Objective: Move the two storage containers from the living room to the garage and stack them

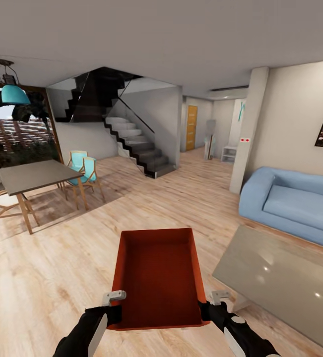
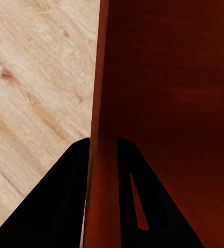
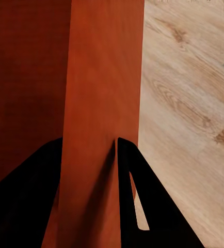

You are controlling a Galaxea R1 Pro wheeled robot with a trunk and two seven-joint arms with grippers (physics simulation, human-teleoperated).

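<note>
The left gripper (image 1: 112,303) and right gripper (image 1: 212,303) each pinch a side wall of the orange-red storage container (image 1: 157,282), held level above the wood floor (image 1: 57,277). Empty, thin-walled and stiff, it looks light but probably slick, so opposite-wall grips suit it. Beyond lie the coffee table (image 1: 280,282) and blue sofa (image 1: 295,203).

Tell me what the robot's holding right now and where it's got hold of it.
One orange-red storage container, carried by both arms: the left gripper pinches its left side wall, the right gripper its right side wall, both at the end nearest the robot.
</note>
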